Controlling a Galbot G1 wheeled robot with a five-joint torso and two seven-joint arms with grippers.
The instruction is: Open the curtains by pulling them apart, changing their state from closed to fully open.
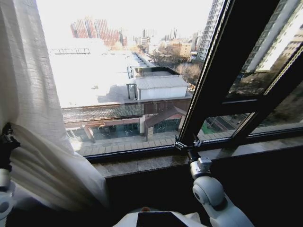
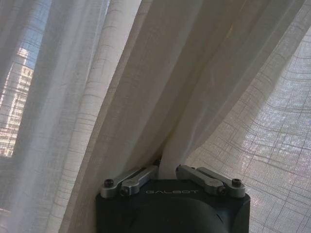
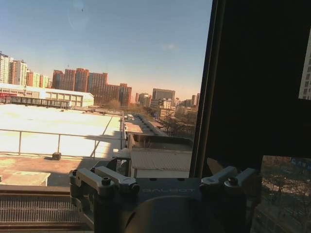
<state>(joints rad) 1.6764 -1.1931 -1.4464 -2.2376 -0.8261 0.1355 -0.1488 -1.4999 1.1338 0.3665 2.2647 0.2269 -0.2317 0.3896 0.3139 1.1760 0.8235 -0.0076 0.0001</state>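
a fold of the curtains (image 2: 160,97) is pinched in the closed left gripper (image 2: 167,170); the right gripper (image 1: 188,143) is held spread and empty. the sheer fabric could be lost if tugged sharply.

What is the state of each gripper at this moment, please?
Left gripper: shut on the curtain.
Right gripper: open, holding nothing, near the black window frame.

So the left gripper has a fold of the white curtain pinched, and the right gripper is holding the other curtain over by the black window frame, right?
Half right. The left gripper does pinch a fold of the white curtain, as the left wrist view shows. But the right gripper holds nothing: in the right wrist view it is open and empty, near the black window frame, with no curtain fabric between its fingers.
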